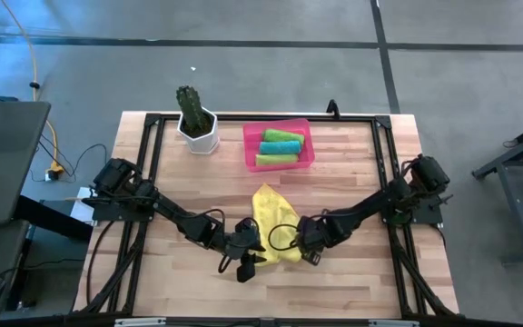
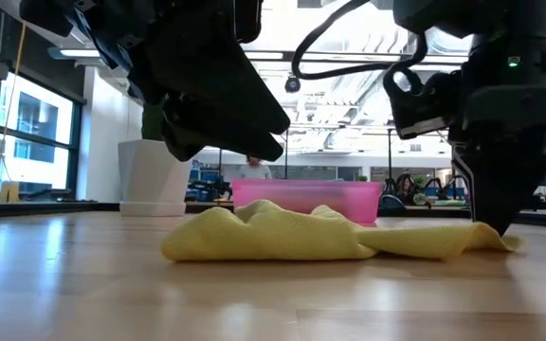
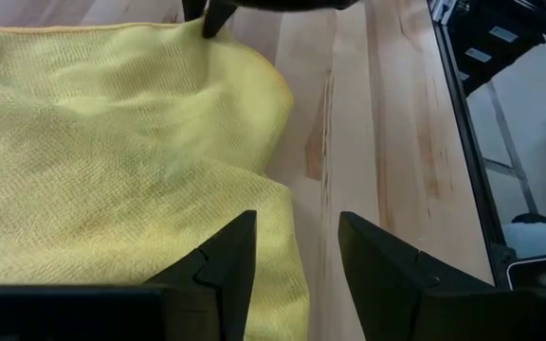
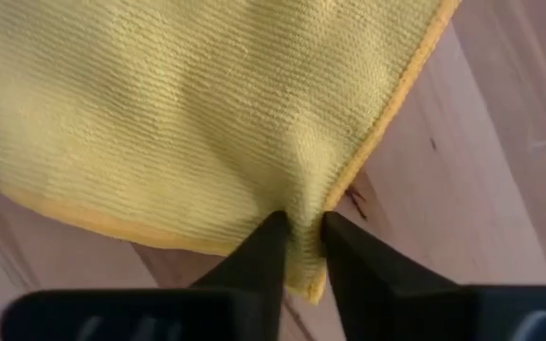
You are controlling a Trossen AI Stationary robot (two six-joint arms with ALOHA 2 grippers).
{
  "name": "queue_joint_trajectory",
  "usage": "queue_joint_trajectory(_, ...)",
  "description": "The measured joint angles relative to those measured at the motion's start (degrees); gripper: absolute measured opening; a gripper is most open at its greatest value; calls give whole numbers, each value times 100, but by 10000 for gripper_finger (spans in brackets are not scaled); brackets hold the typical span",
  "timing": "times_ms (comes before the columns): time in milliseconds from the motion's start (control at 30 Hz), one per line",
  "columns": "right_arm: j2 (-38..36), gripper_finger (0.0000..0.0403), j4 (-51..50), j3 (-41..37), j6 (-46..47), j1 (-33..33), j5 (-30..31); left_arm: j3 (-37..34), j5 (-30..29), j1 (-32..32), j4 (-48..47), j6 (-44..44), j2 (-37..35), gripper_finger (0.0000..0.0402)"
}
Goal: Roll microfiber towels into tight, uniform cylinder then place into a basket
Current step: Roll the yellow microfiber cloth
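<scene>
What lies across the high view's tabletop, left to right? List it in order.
Cactus pot → left hand → yellow towel → right hand, pinching the towel's edge. The pink basket overlaps, so it is left out.

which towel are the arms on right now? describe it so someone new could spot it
On the wooden table, look at the near middle, between the two dark arms and in front of the pink basket. The yellow towel lies crumpled there, the right gripper pinching its edge and the left gripper open beside it. It is the only yellow one; the green and teal towels sit rolled in the basket.
</scene>
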Motion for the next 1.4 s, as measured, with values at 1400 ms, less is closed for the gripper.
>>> queue_joint_trajectory(1400, -785, 0, -4427, 3841, -7136, 1668, 3081, 0, -269, 829, 3068, 4034, 0, 140)
